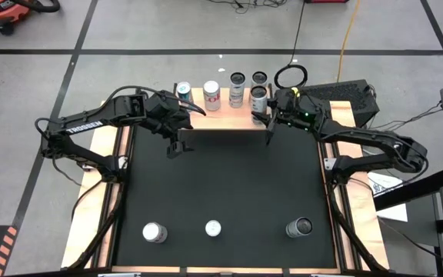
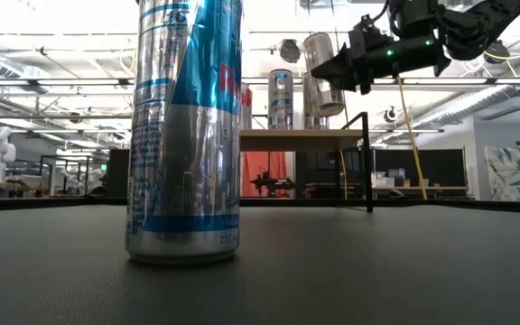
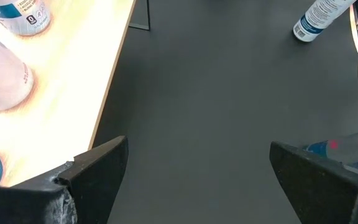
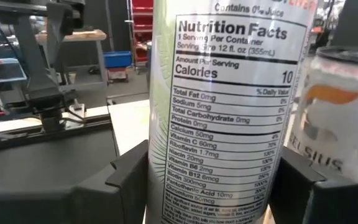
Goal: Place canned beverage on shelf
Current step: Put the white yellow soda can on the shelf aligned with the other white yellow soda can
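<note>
The shelf (image 1: 221,115) runs across the top middle of the high view, with several cans on it. Right gripper (image 1: 261,121) sits at its right end, fingers clamped around a tall can (image 4: 229,112) held tilted above the shelf top. Left gripper (image 1: 177,145) hangs just below the shelf's left part, spread wide, holding nothing.

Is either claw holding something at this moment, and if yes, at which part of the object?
The right claw holds a can by the lower part of its side wall, one finger on each side, at the shelf. The left claw is open and holds nothing.
</note>
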Controlling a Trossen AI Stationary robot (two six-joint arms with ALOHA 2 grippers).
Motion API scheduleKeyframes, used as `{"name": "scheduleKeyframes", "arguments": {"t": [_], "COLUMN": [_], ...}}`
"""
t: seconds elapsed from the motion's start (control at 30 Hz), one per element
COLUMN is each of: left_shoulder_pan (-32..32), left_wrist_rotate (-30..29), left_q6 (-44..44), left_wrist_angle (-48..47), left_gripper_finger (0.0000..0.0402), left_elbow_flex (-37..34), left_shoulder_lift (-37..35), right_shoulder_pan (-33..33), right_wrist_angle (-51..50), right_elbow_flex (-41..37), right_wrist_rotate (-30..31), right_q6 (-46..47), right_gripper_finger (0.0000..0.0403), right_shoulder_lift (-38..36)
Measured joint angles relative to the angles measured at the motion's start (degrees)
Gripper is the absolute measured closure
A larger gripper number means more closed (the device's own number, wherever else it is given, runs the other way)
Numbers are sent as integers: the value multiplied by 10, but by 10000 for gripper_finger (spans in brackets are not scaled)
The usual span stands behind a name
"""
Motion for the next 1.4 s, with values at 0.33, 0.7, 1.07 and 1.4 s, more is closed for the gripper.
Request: {"name": "scheduleKeyframes", "arguments": {"t": [0.33, 0.7, 1.07, 1.4], "left_shoulder_pan": [0, 0, 0, 0], "left_wrist_rotate": [0, 0, 0, 0], "left_q6": [0, 0, 0, 0], "left_wrist_angle": [0, -2, -2, 5], "left_gripper_finger": [8, 8, 8, 8], "left_elbow_flex": [0, 0, 0, 0], "left_shoulder_lift": [0, 0, 0, 0], "right_shoulder_pan": [2, 3, -24, -27], "right_wrist_angle": [85, 104, 88, 238], "right_elbow_flex": [0, 0, -15, -106], "right_wrist_rotate": [-32, -32, -32, -51], "right_q6": [-7, -10, -13, -11], "right_gripper_finger": [181, 181, 181, 181], "right_shoulder_lift": [36, 44, 43, 43]}}
